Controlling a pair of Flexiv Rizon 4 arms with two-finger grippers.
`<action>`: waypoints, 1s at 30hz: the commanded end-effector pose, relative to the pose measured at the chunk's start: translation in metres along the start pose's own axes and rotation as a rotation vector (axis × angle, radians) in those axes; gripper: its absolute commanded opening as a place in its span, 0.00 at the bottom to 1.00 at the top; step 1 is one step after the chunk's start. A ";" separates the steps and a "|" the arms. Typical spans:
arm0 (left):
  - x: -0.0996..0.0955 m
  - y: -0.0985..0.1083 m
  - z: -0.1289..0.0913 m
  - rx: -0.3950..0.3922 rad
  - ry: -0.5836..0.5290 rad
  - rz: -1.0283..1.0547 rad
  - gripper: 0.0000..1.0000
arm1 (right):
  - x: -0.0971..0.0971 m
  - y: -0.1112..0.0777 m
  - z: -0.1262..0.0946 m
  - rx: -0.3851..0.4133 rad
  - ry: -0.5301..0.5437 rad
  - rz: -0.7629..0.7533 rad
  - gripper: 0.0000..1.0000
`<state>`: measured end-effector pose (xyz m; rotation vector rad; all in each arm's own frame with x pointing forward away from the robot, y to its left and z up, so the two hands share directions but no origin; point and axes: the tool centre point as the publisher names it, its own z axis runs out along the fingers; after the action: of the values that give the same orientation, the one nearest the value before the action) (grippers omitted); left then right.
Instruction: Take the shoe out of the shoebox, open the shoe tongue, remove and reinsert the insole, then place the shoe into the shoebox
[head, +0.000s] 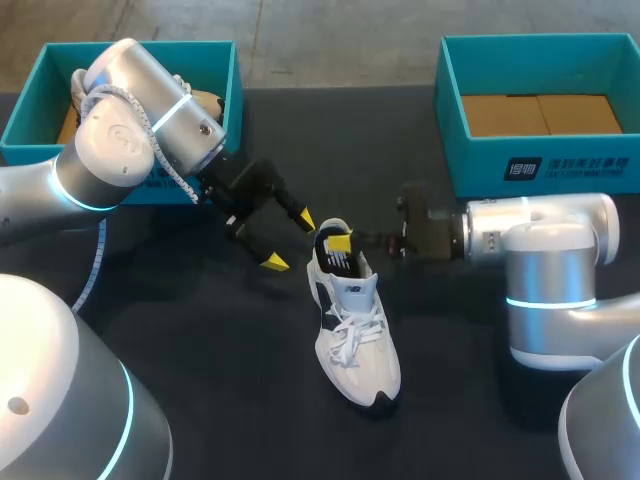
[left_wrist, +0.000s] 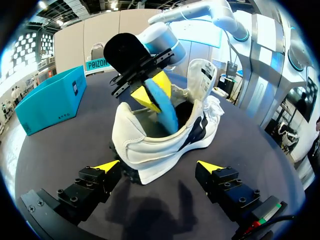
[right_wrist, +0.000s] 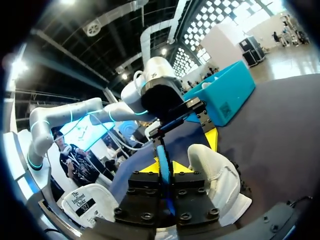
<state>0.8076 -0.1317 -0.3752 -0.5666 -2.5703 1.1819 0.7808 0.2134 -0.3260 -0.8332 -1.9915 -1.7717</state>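
Two tools are set at the heel of the shoe (head: 355, 330) on the surface (head: 200, 350): the right tool (head: 340, 240) is clamped on the blue insole (left_wrist: 162, 107) half inside it, the left tool (head: 289, 240) is spread wide and empty, so the heel should be steadied first.

Right tool (head: 338, 243) and insole (left_wrist: 167, 111) block the shoe (head: 356, 335) opening.

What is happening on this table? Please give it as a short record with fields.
Shoe: white sneaker standing on the dark table
Insole: blue, sticking up out of the shoe's heel end
Right gripper: shut on the insole
Left gripper: open, just behind the heel
Boxes: two teal ones at the table's far edge
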 end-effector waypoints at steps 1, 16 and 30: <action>0.000 0.000 0.000 -0.002 0.000 0.000 1.00 | -0.005 -0.003 0.003 0.003 -0.004 0.021 0.00; 0.000 0.000 0.000 -0.002 0.000 0.000 1.00 | -0.006 -0.031 0.002 0.103 -0.039 0.132 0.00; 0.000 0.000 0.000 -0.002 0.000 0.000 1.00 | 0.011 -0.017 -0.001 0.041 -0.047 0.009 0.62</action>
<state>0.8076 -0.1317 -0.3752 -0.5666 -2.5703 1.1819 0.7676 0.2130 -0.3356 -0.8621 -2.0472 -1.6807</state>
